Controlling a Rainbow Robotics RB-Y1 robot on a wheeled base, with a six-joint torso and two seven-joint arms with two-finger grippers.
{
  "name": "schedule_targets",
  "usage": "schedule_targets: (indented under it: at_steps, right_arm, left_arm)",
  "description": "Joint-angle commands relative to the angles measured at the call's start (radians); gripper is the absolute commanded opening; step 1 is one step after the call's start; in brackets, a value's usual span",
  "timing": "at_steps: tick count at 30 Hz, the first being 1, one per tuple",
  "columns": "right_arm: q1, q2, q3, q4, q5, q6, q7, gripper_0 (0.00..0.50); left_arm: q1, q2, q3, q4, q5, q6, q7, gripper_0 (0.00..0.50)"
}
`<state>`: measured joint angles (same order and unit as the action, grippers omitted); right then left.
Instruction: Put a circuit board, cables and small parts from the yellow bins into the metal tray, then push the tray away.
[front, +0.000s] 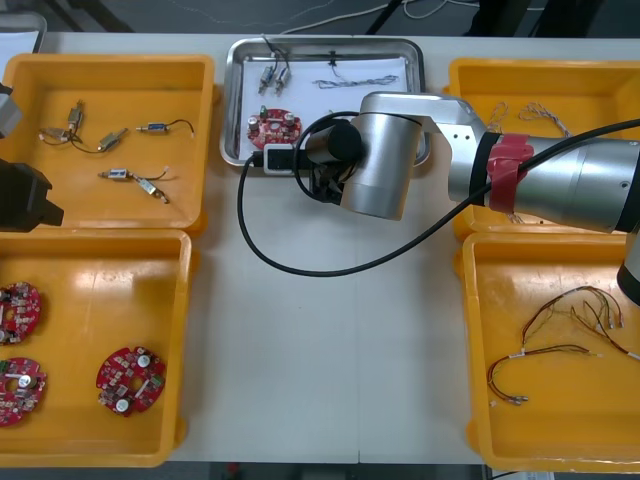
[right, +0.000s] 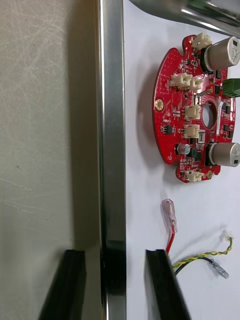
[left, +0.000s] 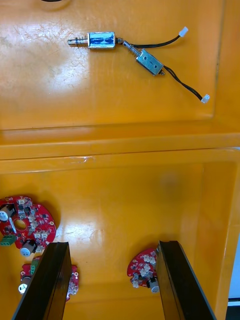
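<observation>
Black fingers (right: 160, 285) of the right gripper (right: 115, 257) stand apart astride the tray's (right: 112, 125) near rim. One is over the table (right: 45, 125) and the other over the white lining. A gap shows on each side of the rim, so they clamp nothing. Just past the inner finger lies a cable (right: 200, 257) with a red lead and a yellow twisted lead, one end running behind that finger. Beyond it the board (right: 197, 107) lies flat, at the tray's 7 o'clock corner in the front view. Toward the tray's 12 o'clock lie small parts (front: 275, 68) and a thin cable (front: 352, 80).

The right arm (front: 540, 170) comes in from 3 o'clock across the far right bin (front: 470, 75), with its wrist bent down at the tray's 6 o'clock rim. In the front view its silver wrist covers the gripper, the tray's 5 o'clock stretch and part of that bin.

The left gripper (left: 112, 280) hangs at 9 o'clock, fingers apart and empty, over the near left bin (left: 215, 200), where three more boards (front: 130, 380) lie. The front view's edge cuts it off. Loose parts (front: 130, 180) lie in the far left bin (front: 110, 65).
</observation>
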<state>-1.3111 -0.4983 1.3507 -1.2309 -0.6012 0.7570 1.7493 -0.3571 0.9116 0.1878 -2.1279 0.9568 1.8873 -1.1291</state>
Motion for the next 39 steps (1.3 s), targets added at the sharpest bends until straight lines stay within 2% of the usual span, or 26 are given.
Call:
schedule_targets:
  at_steps: [1, 8, 14, 20, 29, 39]
  right_arm:
    - [-0.051, -0.016, 0.013, -0.007, 0.005, -0.01, 0.041, 0.5]
    - [-0.053, -0.016, 0.013, -0.015, 0.001, -0.004, 0.045, 0.5]
    - [-0.06, -0.02, -0.015, -0.029, -0.048, 0.053, 0.058, 0.5]
    - [-0.06, -0.031, -0.071, -0.096, -0.048, 0.171, 0.078, 0.5]
    - [-0.057, -0.092, -0.174, -0.306, -0.052, 0.444, 0.088, 0.5]
    - [-0.005, -0.151, -0.37, -0.441, -0.218, 0.687, 0.055, 0.5]
  left_arm:
    - [0.018, 0.046, 0.032, -0.026, 0.007, -0.008, -0.049, 0.5]
    - [0.018, 0.046, 0.032, -0.026, 0.007, -0.008, -0.049, 0.5]
    - [0.018, 0.046, 0.032, -0.026, 0.007, -0.008, -0.049, 0.5]
    - [0.018, 0.046, 0.032, -0.026, 0.007, -0.008, -0.049, 0.5]
    - [0.018, 0.046, 0.032, -0.026, 0.007, -0.008, -0.049, 0.5]
    - [0.018, 0.046, 0.032, -0.026, 0.007, -0.008, -0.049, 0.5]
